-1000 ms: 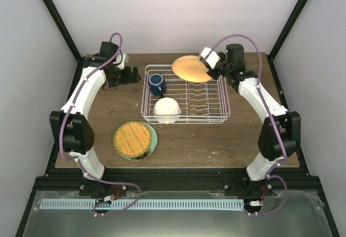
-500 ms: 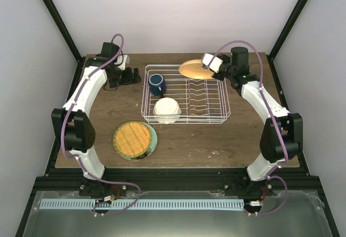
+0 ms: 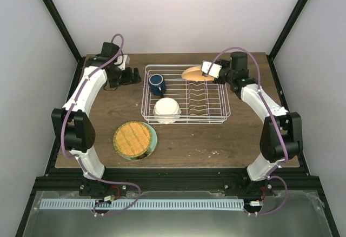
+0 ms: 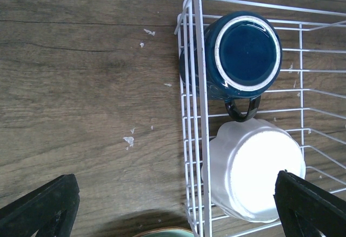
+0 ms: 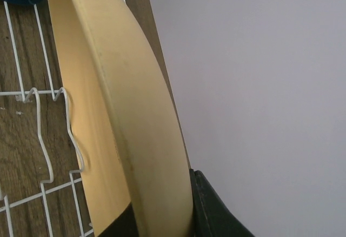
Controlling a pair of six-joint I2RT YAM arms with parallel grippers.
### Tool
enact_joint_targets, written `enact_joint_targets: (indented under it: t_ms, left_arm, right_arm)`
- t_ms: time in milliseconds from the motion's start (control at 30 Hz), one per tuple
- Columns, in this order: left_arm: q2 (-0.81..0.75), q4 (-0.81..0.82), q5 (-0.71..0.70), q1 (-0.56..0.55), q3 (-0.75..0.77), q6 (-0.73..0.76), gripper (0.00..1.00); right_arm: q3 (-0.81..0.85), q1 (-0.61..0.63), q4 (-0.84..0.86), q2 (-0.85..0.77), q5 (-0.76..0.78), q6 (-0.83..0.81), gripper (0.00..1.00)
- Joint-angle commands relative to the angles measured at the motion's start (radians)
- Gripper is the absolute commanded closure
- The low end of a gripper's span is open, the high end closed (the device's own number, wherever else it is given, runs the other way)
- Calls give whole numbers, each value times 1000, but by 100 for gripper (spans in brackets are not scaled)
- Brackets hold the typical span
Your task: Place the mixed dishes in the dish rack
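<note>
Right end effector point(image 3: 208, 72) is clamped on the round orange-yellow plate point(image 3: 194, 74), which is tipped nearly edge-on over the far-right corner of the white wire dish rack point(image 3: 205, 122), slot tines just below.

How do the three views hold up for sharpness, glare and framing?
Top external: evenly lit, sharp, no glare. Left wrist: sharp, but the white dish is nearly washed out, little surface detail. Right wrist: the orange-yellow plate sits so close it fills half the frame, its near rim slightly soft.
</note>
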Motion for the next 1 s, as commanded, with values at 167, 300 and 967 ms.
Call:
enact_joint_targets:
  t_ms: [167,300,967]
  left_arm:
    - [30,5,2,4,0,-10,0]
    - [31,1,-22,5,-19,-24,0]
    - [-118,-133,-180,6,-338,-179,0]
  right_arm:
    - [-45,36,6,29,-7,-28,82]
    - [-39,64,4,57,-6,-19,79]
    - [-13,116,-156,-37,-2,39,7]
